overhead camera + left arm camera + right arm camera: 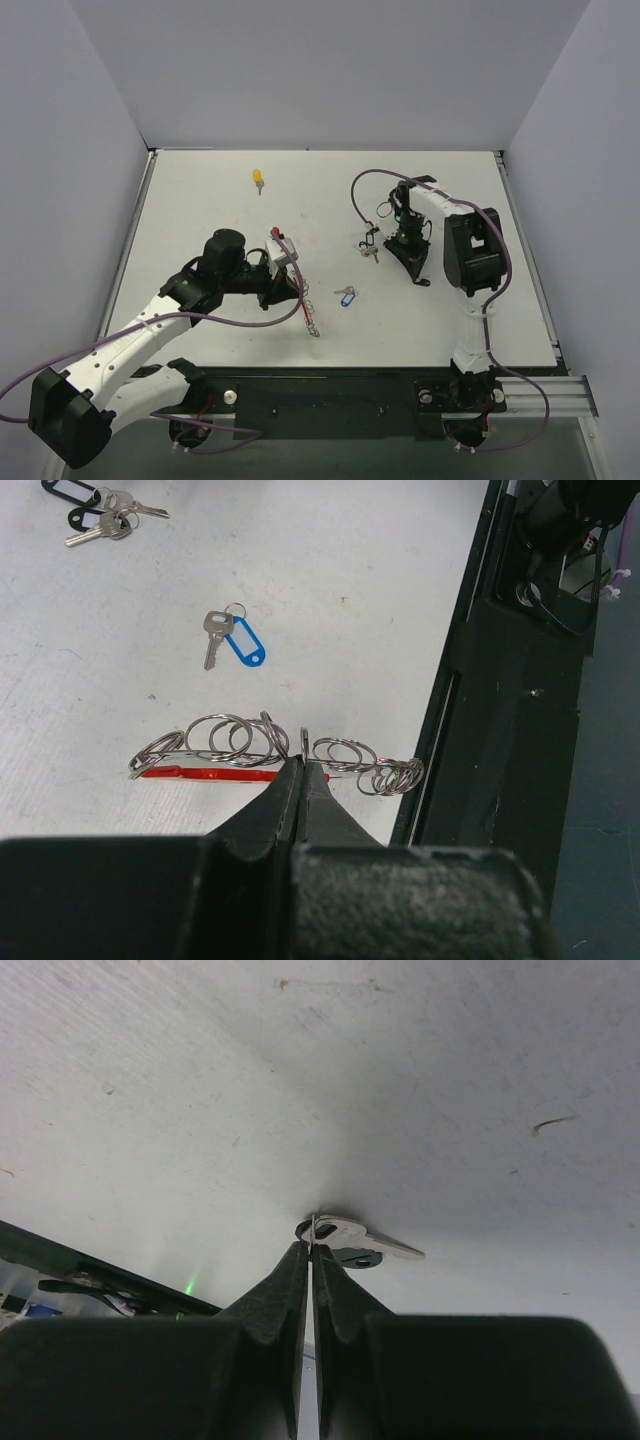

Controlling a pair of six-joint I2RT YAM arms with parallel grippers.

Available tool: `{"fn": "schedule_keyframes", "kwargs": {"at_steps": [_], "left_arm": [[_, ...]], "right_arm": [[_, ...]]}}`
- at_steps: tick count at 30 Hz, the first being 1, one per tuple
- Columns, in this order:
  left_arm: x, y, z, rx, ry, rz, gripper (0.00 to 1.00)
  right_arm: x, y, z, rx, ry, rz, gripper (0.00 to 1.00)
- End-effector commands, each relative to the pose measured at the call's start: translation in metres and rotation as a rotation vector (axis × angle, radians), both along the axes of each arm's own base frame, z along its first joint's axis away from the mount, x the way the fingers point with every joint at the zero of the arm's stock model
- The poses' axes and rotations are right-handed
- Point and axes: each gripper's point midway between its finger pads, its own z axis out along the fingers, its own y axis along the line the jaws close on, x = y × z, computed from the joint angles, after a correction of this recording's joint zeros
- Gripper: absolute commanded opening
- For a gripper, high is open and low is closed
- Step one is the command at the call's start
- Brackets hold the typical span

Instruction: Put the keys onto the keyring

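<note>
Between the pressed-together tips of my left hand [303, 771] sits one loop of the keyring [245, 742]. Its chain of silver rings runs out to both sides of my fingertips, and its red part hangs above the tabletop [360, 570], just beside them. Ahead of this hand, apart from the keyring, a blue-tagged key [231, 638] lies by itself.

Farther out, my right hand [312, 1252] is pinched narrow, holding the small ring of a silver key [352, 1230]. The key's blade points away to one side, and a dark tag [358, 1256] shows just under it, close to the tabletop. I cannot tell whether that key is touching the surface.

Well beyond both hands, toward the far edge, a yellow-tagged key [258, 178] lies alone.
</note>
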Motion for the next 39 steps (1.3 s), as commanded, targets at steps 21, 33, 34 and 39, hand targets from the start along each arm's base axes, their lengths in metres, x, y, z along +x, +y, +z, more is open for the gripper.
{"fn": "schedule_keyframes", "kwargs": {"at_steps": [21,33,34,39], "left_arm": [[0.001,-0.004,0.018,-0.042,-0.043,-0.023,0.00],[0.002,-0.003,0.017,-0.038,-0.045,-0.018,0.00],[0.002,-0.003,0.017,-0.037,-0.043,-0.018,0.00],[0.002,-0.002,0.018,-0.037,-0.048,-0.016,0.00]], "right_arm": [[-0.003,0.001,0.014,0.014,0.010,-0.029,0.19],[0.005,-0.004,0.038,0.194,-0.133,-0.168,0.25],[0.006,-0.004,0.046,0.216,-0.166,-0.179,0.25],[0.002,-0.004,0.048,0.357,-0.324,-0.200,0.28]]}}
